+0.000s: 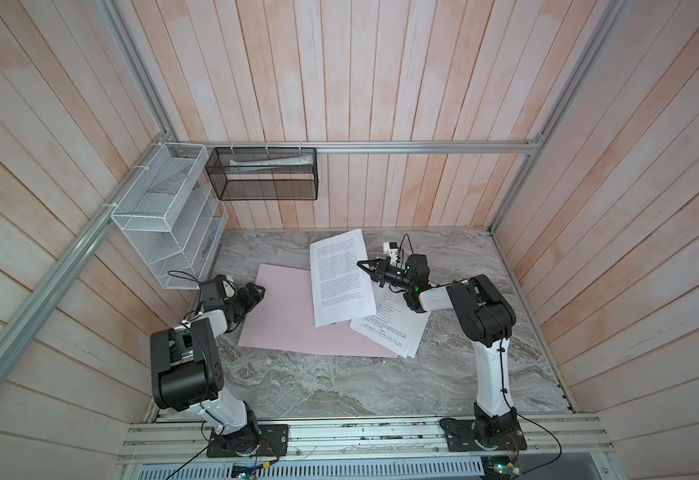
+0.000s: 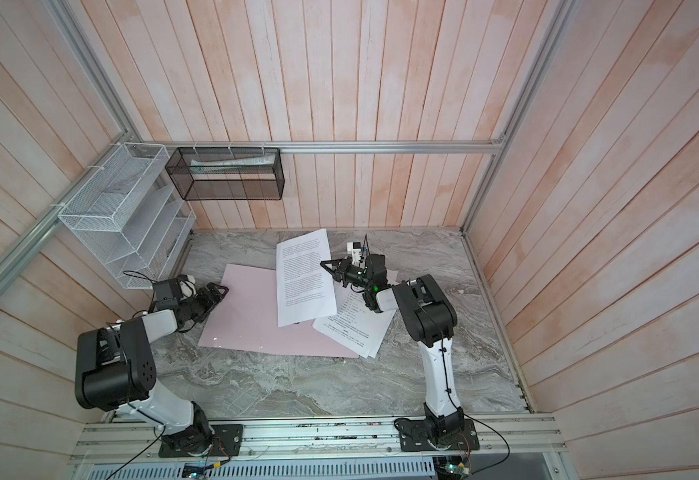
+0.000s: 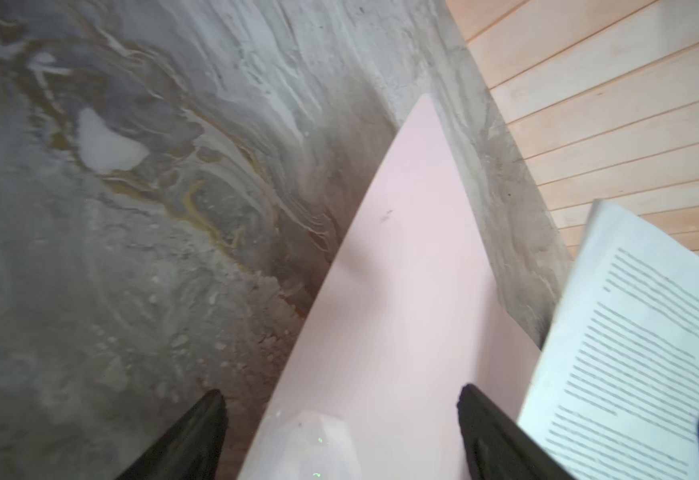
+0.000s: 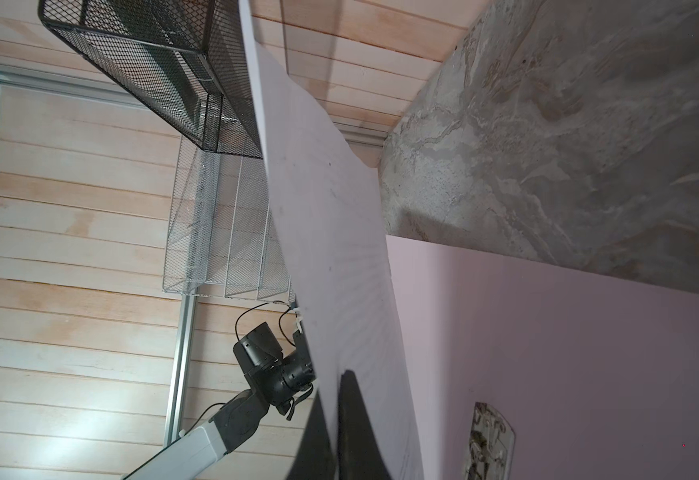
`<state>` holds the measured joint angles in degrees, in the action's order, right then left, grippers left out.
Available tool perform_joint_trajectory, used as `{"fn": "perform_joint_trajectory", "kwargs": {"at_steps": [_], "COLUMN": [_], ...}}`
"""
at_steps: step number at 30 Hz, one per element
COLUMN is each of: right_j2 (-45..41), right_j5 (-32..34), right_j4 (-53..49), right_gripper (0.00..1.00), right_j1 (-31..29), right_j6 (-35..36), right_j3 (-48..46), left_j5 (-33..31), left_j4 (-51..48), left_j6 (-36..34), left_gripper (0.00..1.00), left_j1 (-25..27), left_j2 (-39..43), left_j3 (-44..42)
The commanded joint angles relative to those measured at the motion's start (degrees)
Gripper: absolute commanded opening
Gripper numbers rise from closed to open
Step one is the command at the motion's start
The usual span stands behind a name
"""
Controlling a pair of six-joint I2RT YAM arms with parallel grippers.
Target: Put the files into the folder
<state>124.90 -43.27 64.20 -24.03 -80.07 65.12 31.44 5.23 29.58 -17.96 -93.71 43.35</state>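
The pale pink folder (image 1: 281,320) (image 2: 248,320) lies open on the marble table. My right gripper (image 1: 360,264) (image 2: 323,263) (image 4: 335,386) is shut on the edge of one printed white sheet (image 1: 339,282) (image 4: 331,208), holding it tilted above the folder's right half. More files (image 1: 393,328) (image 2: 356,328) lie fanned over the folder's right corner. The metal clip (image 4: 491,440) shows on the pink folder (image 4: 547,332). My left gripper (image 1: 261,290) (image 2: 225,289) (image 3: 341,395) is open, and the folder's (image 3: 401,249) left edge runs between its fingers.
A white wire rack (image 1: 169,216) hangs on the left wall, close above the left arm. A black mesh basket (image 1: 264,174) with rolled papers hangs on the back wall. Wooden walls close in the table on three sides.
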Motion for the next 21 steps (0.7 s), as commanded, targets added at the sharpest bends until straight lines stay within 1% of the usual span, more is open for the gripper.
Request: {"fn": "perform_joint_trajectory", "kwargs": {"at_steps": [1, 8, 10, 14, 21], "right_j2": [-1.8, -4.8, -5.8, -6.7, -5.7], "right_j5": [2.5, 4.3, 4.9, 5.3, 4.9], "right_j4": [-2.1, -4.9, -5.8, -7.7, -6.3], "right_gripper": [0.0, 0.0, 0.0, 0.0, 0.0], "right_j1": [-0.3, -0.1, 0.0, 0.1, 0.7], "right_j6": [4.0, 6.8, 8.0, 10.1, 10.2], "right_j3": [-1.9, -6.1, -6.7, -7.3, -7.5], "left_j5": [7.4, 7.3, 7.5, 4.9, 4.6], "left_j4": [5.3, 3.5, 3.5, 4.3, 5.2], "left_j6": [1.0, 0.5, 1.5, 3.3, 3.4], "left_gripper": [0.83, 0.79, 0.79, 0.79, 0.79], "left_j1": [0.6, 6.3, 7.3, 7.4, 7.4], "left_j2": [0.0, 3.5, 5.1, 8.9, 9.7], "left_j3": [-1.1, -2.9, -4.5, -8.8, -10.1]}}
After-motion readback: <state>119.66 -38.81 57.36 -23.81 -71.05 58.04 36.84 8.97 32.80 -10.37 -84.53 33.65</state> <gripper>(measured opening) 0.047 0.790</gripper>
